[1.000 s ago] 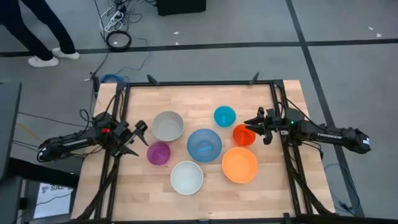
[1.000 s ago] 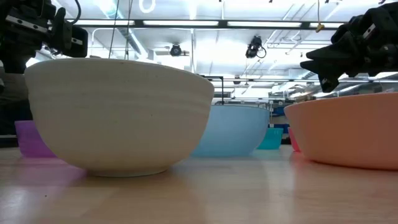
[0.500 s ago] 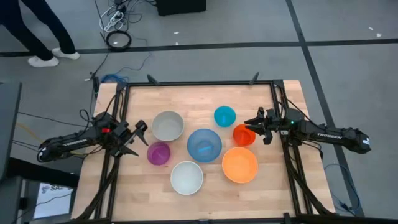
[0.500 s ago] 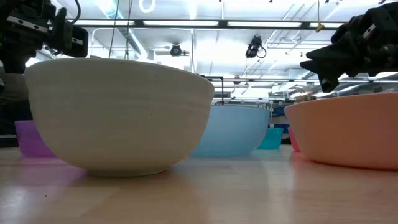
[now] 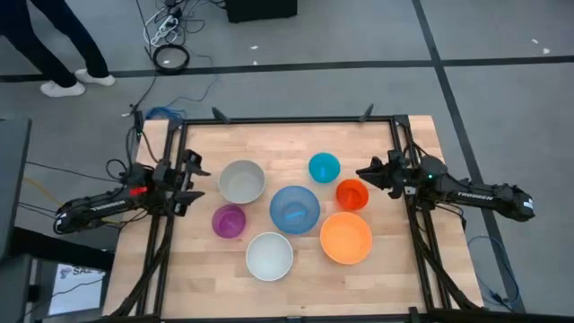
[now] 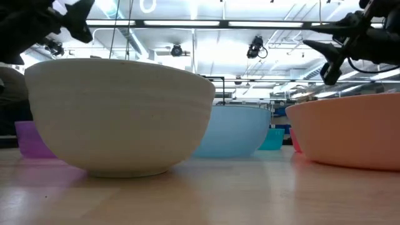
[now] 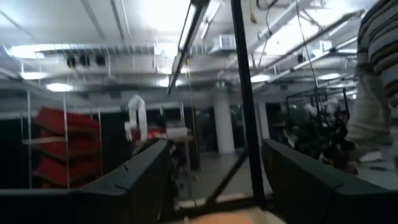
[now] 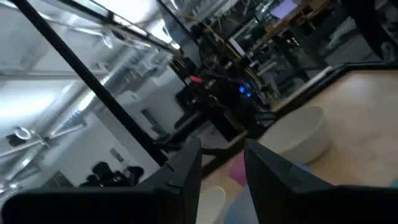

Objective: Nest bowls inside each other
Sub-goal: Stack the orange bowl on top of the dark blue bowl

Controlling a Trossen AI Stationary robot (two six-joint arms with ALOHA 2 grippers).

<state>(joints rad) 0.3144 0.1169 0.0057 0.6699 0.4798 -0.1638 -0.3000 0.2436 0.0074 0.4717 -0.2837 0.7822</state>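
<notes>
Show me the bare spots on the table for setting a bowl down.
Bare wood lies along the far edge behind the grey bowl and teal bowl, and in the near corners beside the white bowl and orange bowl. The middle, around the blue bowl, is crowded.

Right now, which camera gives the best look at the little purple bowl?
The high view: the purple bowl shows whole from above, empty, beside the white bowl. The low view shows only a purple edge behind the white bowl. The right wrist view may show a pinkish blur; the left wrist view, nothing.
</notes>
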